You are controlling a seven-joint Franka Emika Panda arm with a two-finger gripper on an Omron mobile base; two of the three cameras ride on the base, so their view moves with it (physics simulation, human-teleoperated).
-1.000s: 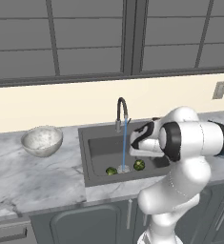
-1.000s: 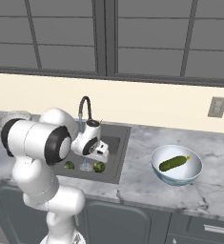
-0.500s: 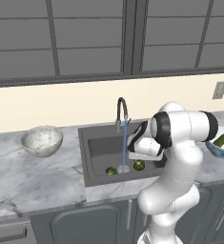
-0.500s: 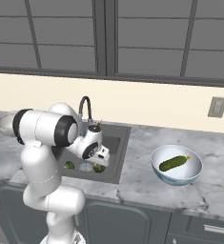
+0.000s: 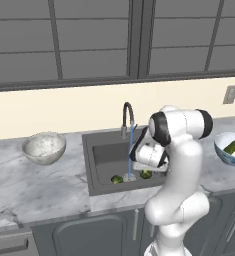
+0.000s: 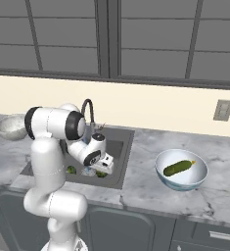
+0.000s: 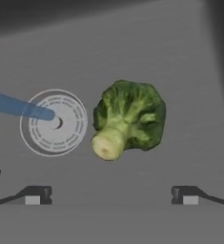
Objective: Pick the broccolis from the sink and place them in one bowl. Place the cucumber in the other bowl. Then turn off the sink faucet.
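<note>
1. A speckled bowl [image 5: 44, 147] sits on the counter [image 5: 34, 185], well left of the sink [image 5: 101, 152]; it looks empty.
2. In the sink, one broccoli [image 5: 116, 179] lies just left of the drain [image 7: 54, 122], and the other broccoli [image 7: 128, 117] lies just right of it, on its side with the pale stem end toward the camera in the hand view.
3. The faucet [image 5: 127, 116] stands behind the basin, and a blue stream of water [image 5: 130, 150] falls from it onto the drain.
4. The gripper [image 7: 111, 195] hangs low over the sink above the right broccoli, fingers spread wide with nothing between them, one fingertip [image 7: 33, 195] near the drain side and the other well right of the broccoli.
5. The blue-rimmed bowl [image 6: 181, 169] stands on the counter right of the sink, with the cucumber [image 6: 178, 167] lying inside it.
</note>
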